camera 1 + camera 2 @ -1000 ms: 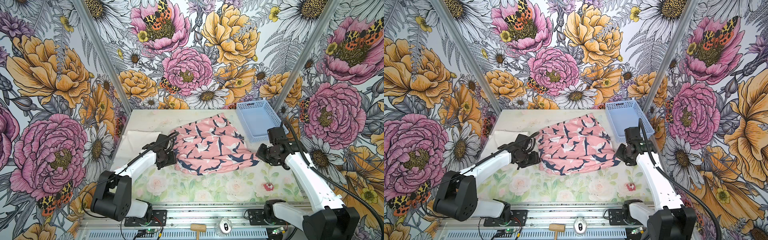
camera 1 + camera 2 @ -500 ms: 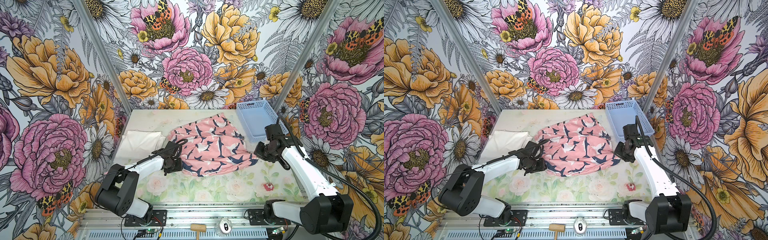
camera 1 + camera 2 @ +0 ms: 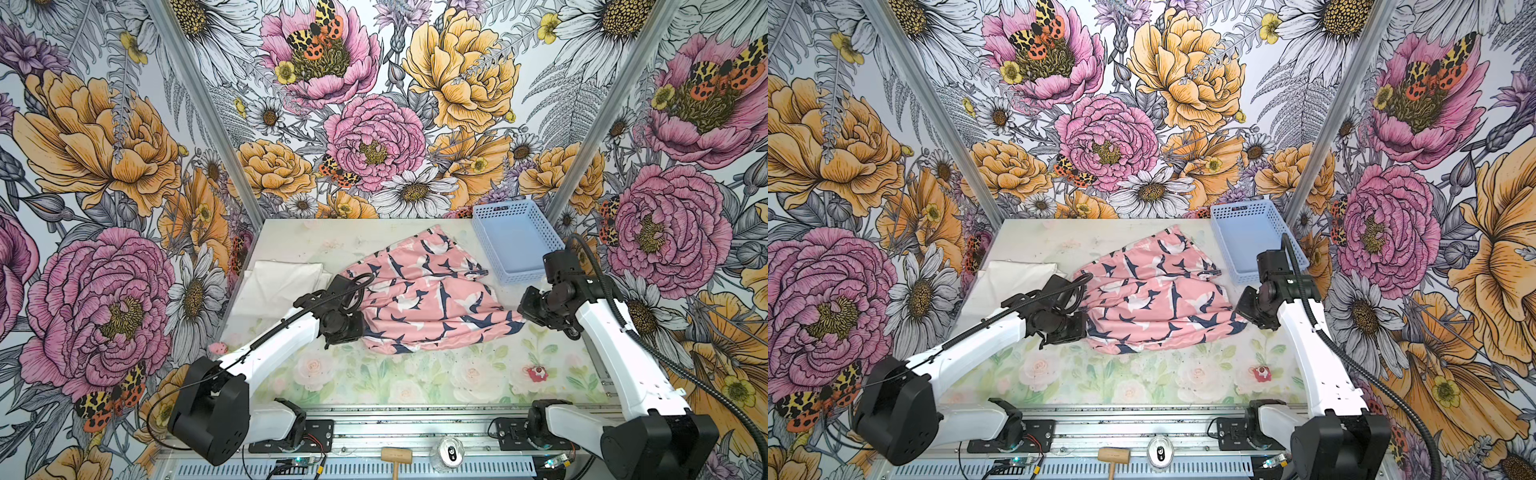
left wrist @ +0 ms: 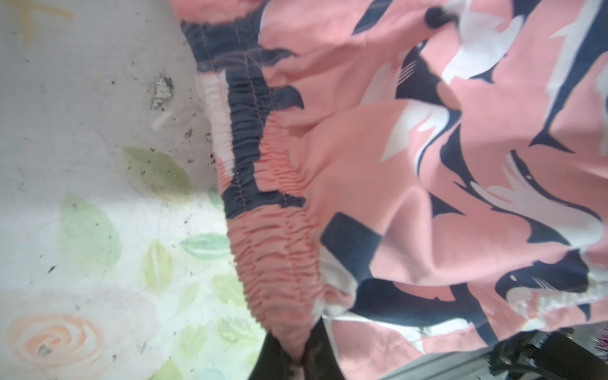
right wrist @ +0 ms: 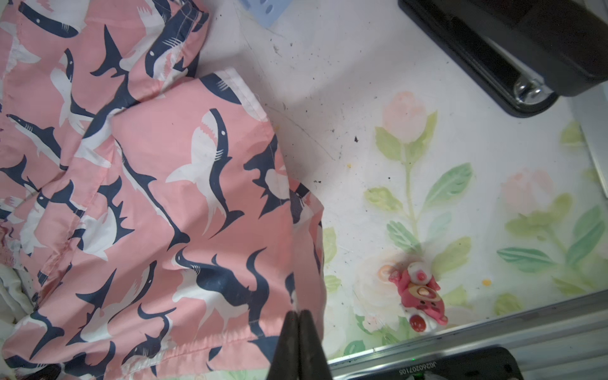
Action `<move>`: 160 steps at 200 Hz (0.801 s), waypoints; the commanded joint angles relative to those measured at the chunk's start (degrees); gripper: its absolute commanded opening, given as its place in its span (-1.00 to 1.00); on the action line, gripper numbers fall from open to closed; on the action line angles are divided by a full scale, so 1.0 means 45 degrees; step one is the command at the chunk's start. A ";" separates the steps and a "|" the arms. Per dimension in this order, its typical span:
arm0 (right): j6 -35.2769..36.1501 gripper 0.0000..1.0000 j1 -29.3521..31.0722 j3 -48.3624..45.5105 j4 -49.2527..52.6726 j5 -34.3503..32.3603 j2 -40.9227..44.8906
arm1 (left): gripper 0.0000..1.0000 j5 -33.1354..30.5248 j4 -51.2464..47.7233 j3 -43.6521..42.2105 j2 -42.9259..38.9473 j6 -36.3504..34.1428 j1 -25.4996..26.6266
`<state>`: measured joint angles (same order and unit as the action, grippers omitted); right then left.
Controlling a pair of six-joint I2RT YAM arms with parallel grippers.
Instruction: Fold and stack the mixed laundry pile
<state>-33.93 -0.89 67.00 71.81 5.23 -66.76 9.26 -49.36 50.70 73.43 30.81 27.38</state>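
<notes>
Crumpled across mid-tabletop (image 3: 415, 386) in both top views: pink garment (image 3: 424, 299), printed with navy and white sharks. Pinched at its 9 o'clock edge by the left gripper (image 3: 364, 331) and at its 3 o'clock corner by the right gripper (image 3: 522, 318). Fingertips hidden there under the black housings.

At 9 o'clock of the garment, near the tabletop's edge: white T-shirt (image 3: 282, 282), lying flat, partly under the left arm. At 1 o'clock, in the far corner: blue basket (image 3: 515, 245), near the garment's far hem but apart from it.

Only in the left wrist view, which is blurred: gathered elastic waistband (image 4: 263, 197), bunched and drawn down between the dark fingers (image 4: 317, 355), clenched on the cloth.

Only in the right wrist view: dark fingers (image 5: 289, 345) pressed tight together, with the hem corner caught between them. Also a small pink figurine (image 5: 418, 296) on bare tabletop, apart from the cloth. Shows in a top view as a mere red-pink speck (image 3: 536, 371) at 5 o'clock of the garment.

Of the basket, just a blue sliver (image 5: 260, 10) in the right wrist view.
</notes>
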 commanded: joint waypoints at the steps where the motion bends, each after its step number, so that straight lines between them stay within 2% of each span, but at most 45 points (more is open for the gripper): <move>1: 0.0744 -1.00 -0.0153 0.0756 -0.0016 -0.0126 -0.0544 | -0.92 0.0623 -0.1193 0.0914 0.0248 -0.0050 -0.0528; 33: 0.1035 -1.00 -0.0170 0.1648 -0.2141 -0.0301 -0.3057 | -0.81 0.1169 -0.1023 0.3417 0.3429 -0.1944 -0.1257; 67: 0.1432 -1.00 -0.0183 0.3287 -0.3287 -0.1047 -0.5778 | -0.69 0.0791 -0.1028 0.6430 0.6505 -0.3336 -0.1492; 74: 0.1506 -1.00 -0.0180 0.3609 -0.3346 -0.1189 -0.6236 | -0.53 0.0667 -0.1027 0.6882 0.6967 -0.3534 -0.1545; 85: 0.1599 -1.00 -0.0174 0.4017 -0.3427 -0.1274 -0.6831 | -0.09 0.0478 -0.1027 0.7429 0.7527 -0.3662 -0.1636; 98: 0.1603 -1.00 -0.0192 0.4395 -0.3482 -0.1242 -0.7320 | 0.24 0.0254 -0.0952 0.7634 0.7419 -0.3619 -0.1762; 111: 0.1580 -1.00 -0.0164 0.4537 -0.3535 -0.1256 -0.7490 | 0.37 -0.0229 -0.0647 0.7264 0.7001 -0.3511 -0.1890; 115: 0.1564 -1.00 -0.0168 0.4570 -0.3564 -0.1247 -0.7503 | 0.41 -0.0283 -0.0447 0.7077 0.6367 -0.3488 -0.1935; 136: 0.1600 -1.00 -0.0169 0.4565 -0.3594 -0.1323 -0.7530 | 0.49 -0.0109 0.0623 0.5572 0.4781 -0.3165 -0.2456; 160: 0.1691 -1.00 -0.0183 0.4422 -0.3604 -0.1378 -0.7489 | 0.45 0.0365 0.1700 0.3765 0.3350 -0.3226 -0.2463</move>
<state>-27.29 -1.21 85.67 56.75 0.60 -100.73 9.91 -48.42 74.00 94.43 16.49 16.58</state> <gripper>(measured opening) 0.050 0.743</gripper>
